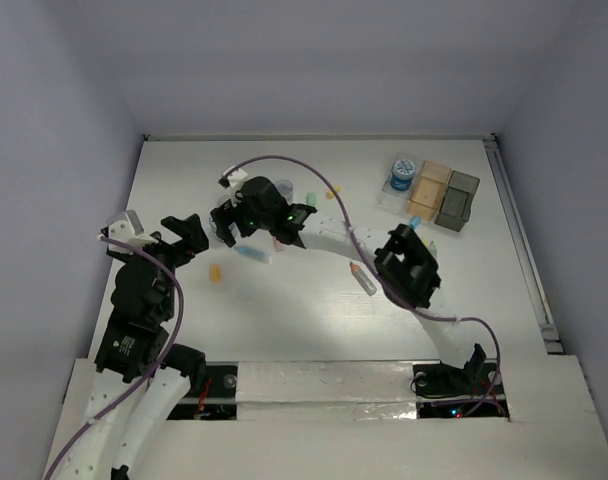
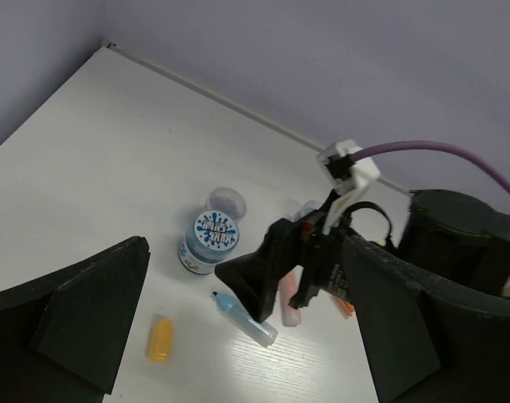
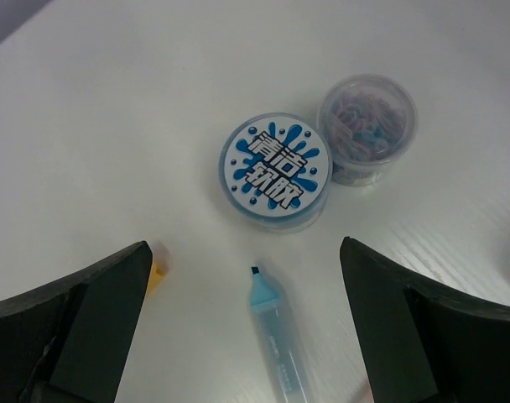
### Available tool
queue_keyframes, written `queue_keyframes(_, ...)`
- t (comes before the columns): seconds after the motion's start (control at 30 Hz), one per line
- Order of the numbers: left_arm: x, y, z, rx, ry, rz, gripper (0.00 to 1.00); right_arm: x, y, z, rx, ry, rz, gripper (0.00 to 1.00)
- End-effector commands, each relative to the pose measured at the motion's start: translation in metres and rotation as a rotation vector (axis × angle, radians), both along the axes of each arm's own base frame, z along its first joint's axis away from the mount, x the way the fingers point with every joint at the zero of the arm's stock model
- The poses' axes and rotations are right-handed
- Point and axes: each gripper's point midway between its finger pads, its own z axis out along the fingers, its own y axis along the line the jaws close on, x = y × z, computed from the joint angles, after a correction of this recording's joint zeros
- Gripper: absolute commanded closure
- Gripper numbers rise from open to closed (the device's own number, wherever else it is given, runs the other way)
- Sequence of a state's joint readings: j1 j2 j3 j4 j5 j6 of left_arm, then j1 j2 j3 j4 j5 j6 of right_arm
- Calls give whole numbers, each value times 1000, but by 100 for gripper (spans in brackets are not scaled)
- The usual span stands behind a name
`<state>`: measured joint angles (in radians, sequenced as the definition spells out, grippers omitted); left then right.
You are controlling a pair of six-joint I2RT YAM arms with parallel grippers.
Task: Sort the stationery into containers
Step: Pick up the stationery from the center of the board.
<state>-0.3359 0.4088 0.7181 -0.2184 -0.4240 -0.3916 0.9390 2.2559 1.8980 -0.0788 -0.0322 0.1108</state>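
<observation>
Hovering over the stationery scattered at the far left of the table (image 1: 184, 175), the right gripper (image 3: 244, 250) has its jaws spread wide and carries nothing. Its wrist view frames a blue-white roll (image 3: 276, 172) between the fingers, with a clear tub of clips (image 3: 366, 126) just beside the roll on the right and a blue marker (image 3: 272, 332) lying nearer. The wide spread suits the roll, the broadest piece there, so that looks like the intended pick, though the marker is equally within reach.

The right arm stretches diagonally across from its base at the near right because this cluster lies well apart from the containers. The amber box (image 1: 431, 188) and the grey box (image 1: 457, 200) stand side by side at the far right, with a second roll (image 1: 402, 175) just left of them.

The left gripper (image 1: 184, 238) is also open and empty. It sits to the left of the cluster, probably kept back so the arms do not collide. An orange bit (image 1: 215, 272) lies near it, and a loose marker (image 1: 362, 279) rests beside the right arm, between the cluster and the boxes; both are unsorted.
</observation>
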Motion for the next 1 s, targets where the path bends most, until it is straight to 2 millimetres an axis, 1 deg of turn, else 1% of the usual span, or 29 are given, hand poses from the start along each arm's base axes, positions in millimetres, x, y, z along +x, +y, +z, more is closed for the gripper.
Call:
queue_keyframes(0.0, -4, 7, 20, -29, -54, 33, 1, 22, 9, -2, -16, -19, -95, 0)
queue_keyframes(0.07, -4, 5, 21, -27, -57, 19, 1, 28, 11, -14, -38, -14, -118, 0)
queue_keyframes(0.1, -4, 4, 21, -26, -58, 16, 1, 25, 18, -19, -45, -13, -109, 0)
queue_keyframes(0.13, -4, 4, 21, -25, -60, 12, 1, 26, 21, -37, -64, 2, -107, 0)
queue_keyframes(0.17, -4, 2, 21, -23, -59, 4, 1, 28, 28, -30, -37, 1, -101, 1)
queue_keyframes(0.33, -2, -4, 20, -16, -60, -27, 1, 37, 38, -45, -25, 6, -117, 4)
queue_keyframes(0.37, -1, -6, 19, -14, -58, -42, 1, 38, 43, -46, -14, 6, -108, 5)
queue_keyframes(0.43, -1, -10, 20, -11, -62, -65, 1, 39, 48, -48, -5, 6, -96, 6)
queue_keyframes(0.47, -1, -12, 20, -10, -64, -71, 1, 35, 52, -52, -12, -1, -91, 8)
queue_keyframes(0.53, 0, -15, 19, -8, -62, -86, 1, 39, 54, -48, 5, -15, -102, 10)
queue_keyframes(0.6, 0, -16, 18, -5, -60, -90, 1, 40, 56, -44, 24, -18, -107, 17)
queue_keyframes(0.63, 1, -16, 18, -3, -60, -90, 1, 40, 57, -43, 30, -18, -107, 22)
queue_keyframes(0.67, 1, -17, 18, -3, -60, -94, 1, 40, 58, -40, 43, -20, -111, 37)
queue_keyframes(0.7, 0, -17, 18, -2, -60, -99, 1, 35, 61, -40, 45, -21, -105, 42)
queue_keyframes(0.73, 1, -18, 18, 1, -60, -103, 1, 36, 60, -33, 60, -32, -110, 44)
queue_keyframes(0.77, 1, -19, 18, 3, -60, -107, 1, 37, 59, -29, 65, -39, -117, 56)
queue_keyframes(0.8, 1, -19, 18, 2, -63, -108, 1, 36, 59, -25, 75, -43, -117, 62)
queue_keyframes(0.83, 1, -20, 18, 3, -61, -111, 1, 36, 60, -4, 112, -59, -113, 65)
queue_keyframes(0.87, 1, -20, 18, 6, -61, -111, 1, 33, 57, -2, 116, -57, -112, 66)
queue_keyframes(0.9, 1, -20, 18, 6, -61, -111, 1, 32, 56, 9, 135, -62, -115, 65)
queue_keyframes(0.93, 1, -19, 18, 9, -61, -111, 1, 29, 50, 37, 183, -91, -116, 65)
queue_keyframes(0.97, 1, -19, 18, 9, -61, -111, 1, 27, 45, 52, 206, -109, -121, 65)
